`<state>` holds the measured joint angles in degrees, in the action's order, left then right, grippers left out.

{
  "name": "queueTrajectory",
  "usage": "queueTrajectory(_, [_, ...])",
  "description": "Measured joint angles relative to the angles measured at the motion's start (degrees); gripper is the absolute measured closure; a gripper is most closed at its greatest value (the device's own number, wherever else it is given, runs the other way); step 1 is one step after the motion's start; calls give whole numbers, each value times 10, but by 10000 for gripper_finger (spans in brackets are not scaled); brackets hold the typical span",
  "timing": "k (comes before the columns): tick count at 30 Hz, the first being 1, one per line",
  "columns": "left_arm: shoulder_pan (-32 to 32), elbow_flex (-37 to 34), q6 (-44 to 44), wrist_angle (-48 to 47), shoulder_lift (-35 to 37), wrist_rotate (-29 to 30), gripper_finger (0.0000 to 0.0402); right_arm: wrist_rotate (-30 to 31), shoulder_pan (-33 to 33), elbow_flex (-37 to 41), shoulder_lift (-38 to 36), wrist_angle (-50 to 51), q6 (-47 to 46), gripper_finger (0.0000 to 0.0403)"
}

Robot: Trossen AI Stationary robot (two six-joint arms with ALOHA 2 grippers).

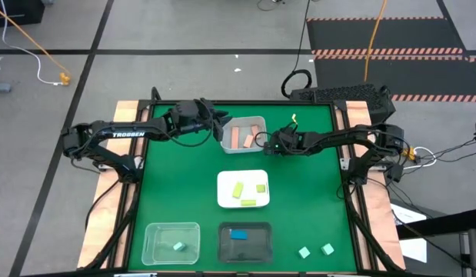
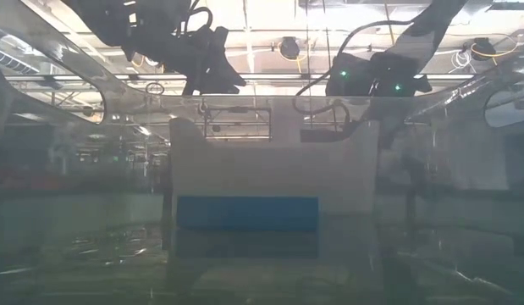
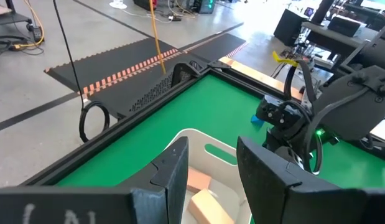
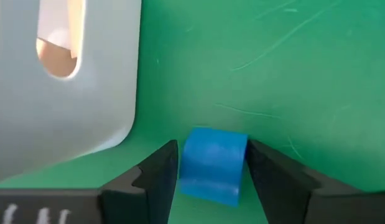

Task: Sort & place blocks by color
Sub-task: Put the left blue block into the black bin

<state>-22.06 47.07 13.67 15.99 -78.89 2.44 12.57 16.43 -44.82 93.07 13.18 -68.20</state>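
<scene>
— Fingers of the right gripper [image 4: 211, 165] stood on either side of a blue block [image 4: 212, 163] and were closing on it, so I took it as not yet gripped. That was low over the green mat [image 1: 176, 192], just beside the far white bin [image 1: 228, 145].

— And the left gripper [image 3: 211, 168]?

— It hovered over that bin's other edge with its fingers spread apart, holding nothing. Below them lay the salmon blocks [image 1: 244, 136]. Both arms reached inward from the table's sides, bent at the elbow, their wrists nearly meeting above the bin.

— Where were the other blocks?

— Three yellow-green blocks [image 1: 248, 192] sat on the white plate [image 1: 225, 185] in the middle. One mint block [image 1: 178, 247] was in the clear tray [image 1: 154, 232] at the near left, a blue bar [image 1: 238, 235] in the black tray [image 1: 254, 249] beside it, and two mint cubes [image 1: 315, 251] lay loose on the mat at the near right.

— And beyond the table?

— Grey floor, black matting with striped edges, an orange cable [image 1: 374, 38] trailing across, a black perforated box behind the table's far right corner.
</scene>
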Motion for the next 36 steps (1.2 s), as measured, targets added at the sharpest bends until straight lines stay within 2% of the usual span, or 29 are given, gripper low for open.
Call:
queueTrajectory(7, [0,0,0,0,0,0,266,-3,0,0,0,2,30,285])
queueTrajectory(14, [0,0,0,0,0,0,266,-11,0,2,-18,17,34,287])
queueTrajectory(17, [0,0,0,0,0,0,266,-31,1,3,-50,55,33,287])
queueTrajectory(24, [0,0,1,1,0,0,266,-26,0,4,-158,104,40,286])
queueTrajectory(28, [0,0,1,1,0,0,266,-23,0,4,-216,31,99,286])
queueTrajectory(36, [3,0,1,5,0,0,266,-21,0,3,-251,-242,241,285])
